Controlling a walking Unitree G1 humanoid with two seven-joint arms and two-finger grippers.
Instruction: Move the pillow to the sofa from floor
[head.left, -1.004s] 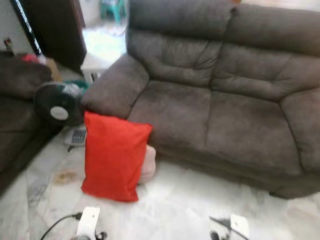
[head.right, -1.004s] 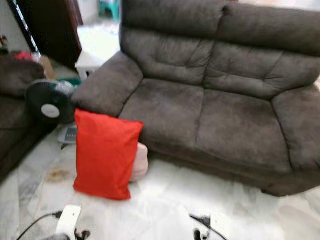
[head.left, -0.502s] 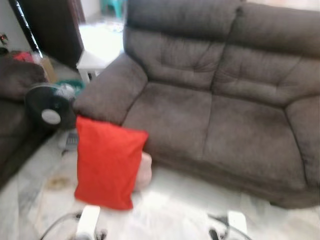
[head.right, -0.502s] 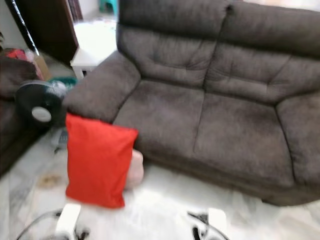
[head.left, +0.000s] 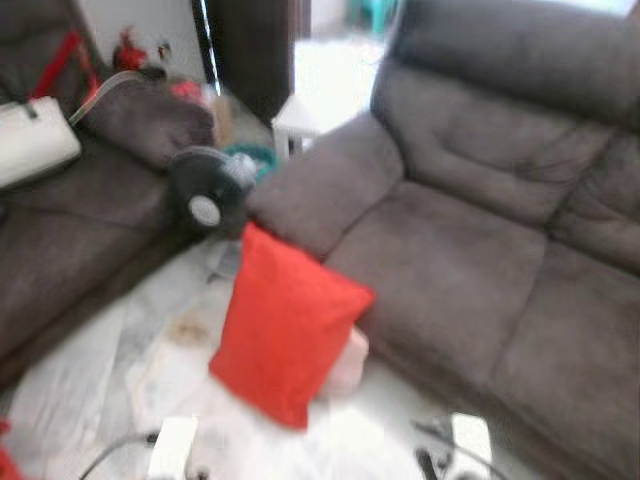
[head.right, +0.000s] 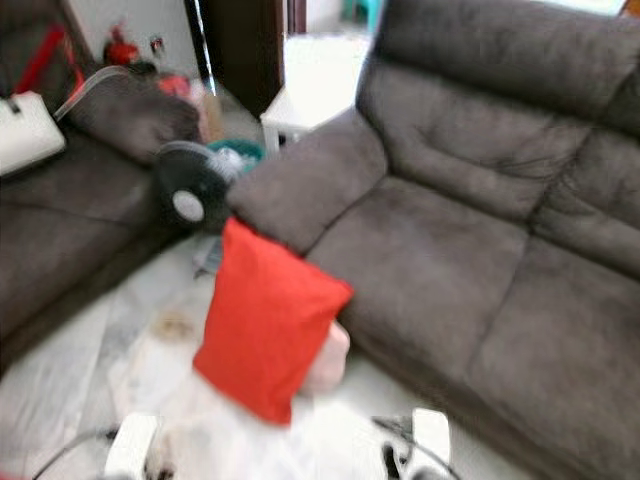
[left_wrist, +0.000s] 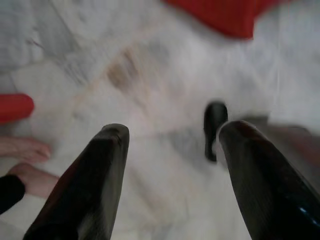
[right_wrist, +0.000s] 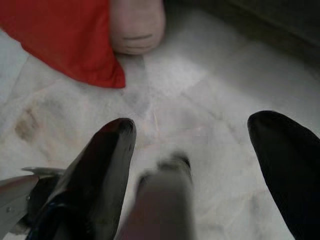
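Standing on the pale floor (head.left: 90, 370), the red pillow (head.left: 285, 325) leans against the brown sofa (head.left: 470, 260), just below its armrest, with a pink cushion (head.left: 350, 358) behind it at 3 o'clock. Both left gripper (left_wrist: 170, 150) and right gripper (right_wrist: 192, 145) hang wide open, empty, above the floor. A black fan (head.left: 205, 190) sits at the pillow's 11 o'clock.

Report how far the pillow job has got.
Nothing is done yet: the red pillow stands on the floor, leaning against the sofa. Left gripper and right gripper are open above the floor, holding nothing. Approaching, grasping, lifting and placing all remain.
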